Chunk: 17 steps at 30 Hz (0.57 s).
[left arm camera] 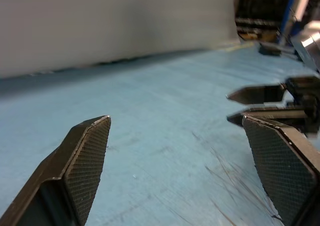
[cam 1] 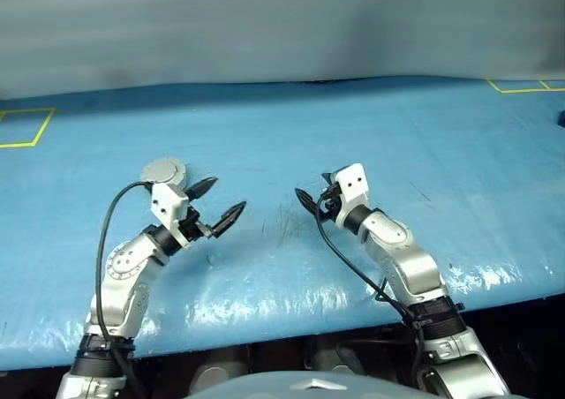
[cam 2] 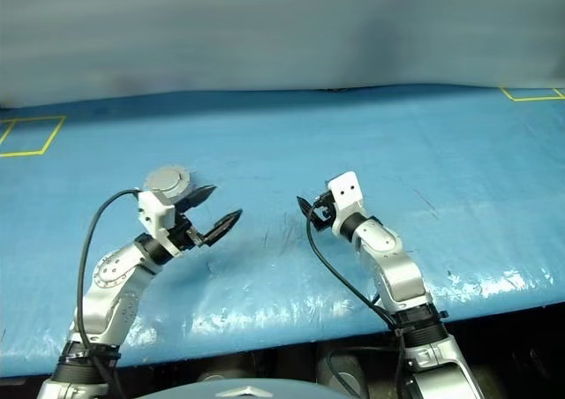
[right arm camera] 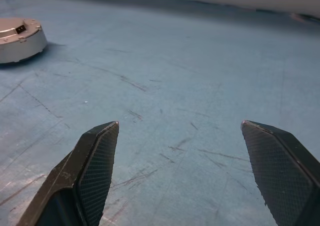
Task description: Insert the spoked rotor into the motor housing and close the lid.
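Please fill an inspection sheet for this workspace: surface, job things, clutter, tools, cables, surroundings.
Surface: blue table cover, scratched, with yellow tape marks.
Job things: closed round grey case, plain lid on top, behind the left tool; rotor nothing seen.
Clutter: dark object at the far right of the table.
Tools: left tool open, empty; right tool open, empty, above the cover.
Cables: black cable on left arm, another on right arm.
Surroundings: grey wall behind the table.
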Tool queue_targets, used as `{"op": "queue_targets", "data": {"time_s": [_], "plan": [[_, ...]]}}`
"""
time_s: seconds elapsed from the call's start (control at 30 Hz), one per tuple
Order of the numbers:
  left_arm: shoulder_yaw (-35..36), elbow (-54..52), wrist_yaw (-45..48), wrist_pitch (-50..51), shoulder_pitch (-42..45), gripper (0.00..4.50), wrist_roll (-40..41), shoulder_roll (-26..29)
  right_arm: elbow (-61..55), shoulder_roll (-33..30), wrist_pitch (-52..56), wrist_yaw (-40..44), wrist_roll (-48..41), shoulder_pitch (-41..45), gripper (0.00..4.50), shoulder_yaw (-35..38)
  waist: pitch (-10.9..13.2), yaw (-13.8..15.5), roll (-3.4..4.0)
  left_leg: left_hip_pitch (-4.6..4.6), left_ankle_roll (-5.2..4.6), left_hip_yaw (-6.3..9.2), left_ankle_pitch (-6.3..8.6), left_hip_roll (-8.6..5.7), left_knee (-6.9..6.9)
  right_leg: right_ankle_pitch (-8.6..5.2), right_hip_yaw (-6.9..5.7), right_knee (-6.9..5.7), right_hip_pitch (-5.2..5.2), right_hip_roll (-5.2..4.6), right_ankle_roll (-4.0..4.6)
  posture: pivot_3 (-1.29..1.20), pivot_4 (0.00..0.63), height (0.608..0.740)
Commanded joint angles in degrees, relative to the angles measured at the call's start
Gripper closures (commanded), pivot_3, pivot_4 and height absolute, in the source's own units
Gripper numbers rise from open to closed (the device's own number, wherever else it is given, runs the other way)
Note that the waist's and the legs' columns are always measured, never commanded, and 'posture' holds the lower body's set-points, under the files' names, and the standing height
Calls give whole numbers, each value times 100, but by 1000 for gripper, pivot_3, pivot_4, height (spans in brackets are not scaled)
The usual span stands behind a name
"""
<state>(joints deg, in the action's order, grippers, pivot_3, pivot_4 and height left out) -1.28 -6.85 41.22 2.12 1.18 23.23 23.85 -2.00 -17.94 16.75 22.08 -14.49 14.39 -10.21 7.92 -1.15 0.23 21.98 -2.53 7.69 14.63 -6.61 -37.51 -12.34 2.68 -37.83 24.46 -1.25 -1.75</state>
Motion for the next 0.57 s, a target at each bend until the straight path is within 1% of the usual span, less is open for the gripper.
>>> {"op": "queue_targets", "data": {"time_s": [0.03, 0.13, 0.27, 0.57], "plan": [[-70, 35, 188, -93, 7, 0, -151, 55, -85, -8, -243, 273, 50, -13, 14, 91, 0, 6, 0, 0, 1, 0, -1, 3, 0, 1, 0, 0, 0, 2, 2, 0, 150, 740], [-63, 190, 239, -175, 40, 0, -233, 6, -67, -75, -194, 453, 203, -24, 14, -19, 0, 27, 0, 0, 1, -1, -1, 4, 0, 2, 0, 1, 0, 3, 3, 0, 150, 740], [-32, 269, 250, -243, 74, 0, -340, -26, -14, -7, -175, 481, 385, -53, 14, -81, 0, 54, -1, 0, 9, -1, -5, 4, 0, 2, 0, 2, 1, 2, 3, 0, 150, 740], [-149, 228, 259, -252, 37, 0, -495, -157, -51, 39, -167, 599, 417, -175, 14, 53, 0, 55, -1, 0, 13, -3, -8, 4, -1, 2, 1, 3, -1, 2, 3, 0, 150, 740]]}}
